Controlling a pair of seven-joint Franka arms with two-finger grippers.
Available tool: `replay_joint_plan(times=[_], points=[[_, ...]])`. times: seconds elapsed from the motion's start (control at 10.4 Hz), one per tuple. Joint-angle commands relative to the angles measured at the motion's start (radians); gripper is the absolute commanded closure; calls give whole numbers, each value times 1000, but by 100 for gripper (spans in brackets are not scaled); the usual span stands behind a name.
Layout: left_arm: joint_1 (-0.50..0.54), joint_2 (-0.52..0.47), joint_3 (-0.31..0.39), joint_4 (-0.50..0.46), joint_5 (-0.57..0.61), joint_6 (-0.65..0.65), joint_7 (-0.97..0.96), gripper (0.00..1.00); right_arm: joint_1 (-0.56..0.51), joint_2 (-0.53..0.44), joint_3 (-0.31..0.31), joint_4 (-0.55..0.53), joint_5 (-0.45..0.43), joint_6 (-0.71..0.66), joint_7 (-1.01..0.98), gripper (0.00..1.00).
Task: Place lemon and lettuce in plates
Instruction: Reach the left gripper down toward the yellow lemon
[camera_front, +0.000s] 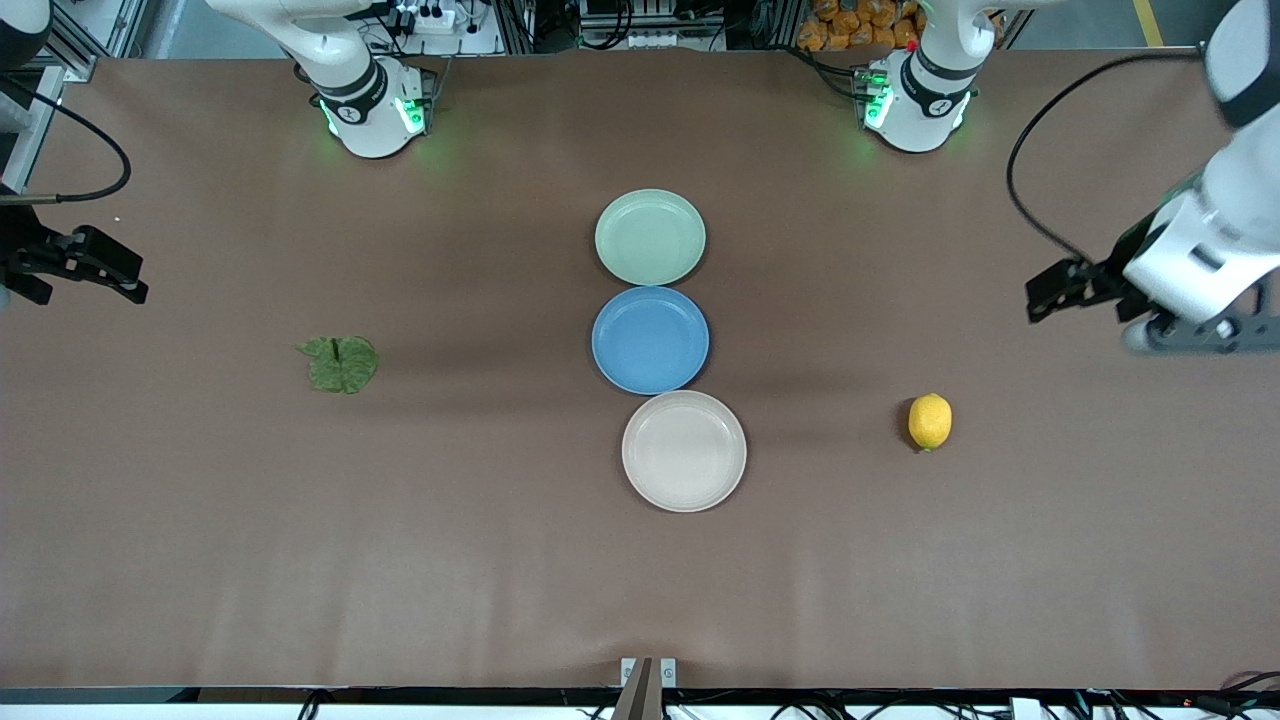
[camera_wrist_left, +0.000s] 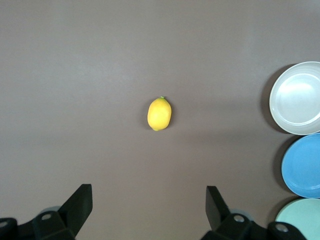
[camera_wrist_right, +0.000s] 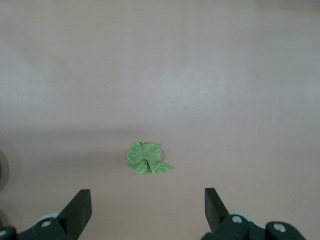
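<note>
Brown tabletop before us, mint plate, blue plate, cream plate in mid-table column, lettuce at blue plate's nine o'clock, lemon at cream plate's three o'clock, left gripper and right gripper both released, hovering over table ends, cluttered workshop along robot bases.

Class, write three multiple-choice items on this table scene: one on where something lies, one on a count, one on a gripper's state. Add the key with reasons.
1. The blue plate lies:
A. between the mint plate and the cream plate
B. beside the lettuce
C. under the lemon

2. Plates on the table:
A. two
B. three
C. four

3. The left gripper is:
A. shut on the lemon
B. shut, empty
C. open, empty

Key: 1 A, the plates form one row with blue in the middle. 2 B, three show. 3 C, its fingers stand apart, the lemon lying untouched on the table.
</note>
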Motion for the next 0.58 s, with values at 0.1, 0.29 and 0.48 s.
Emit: replay_joint_plan(times=[0.1,0.29,0.48], points=[[8,53,1,-162,22,236,19,0,-7,-8,1,-7,22,7,-10,0],[7,101,4,-306,24,455,11,0,-7,-5,0,-12,31,12,-14,0],[7,190,4,-319,32,540,8,0,-16,-5,-2,-25,69,27,-22,0]])
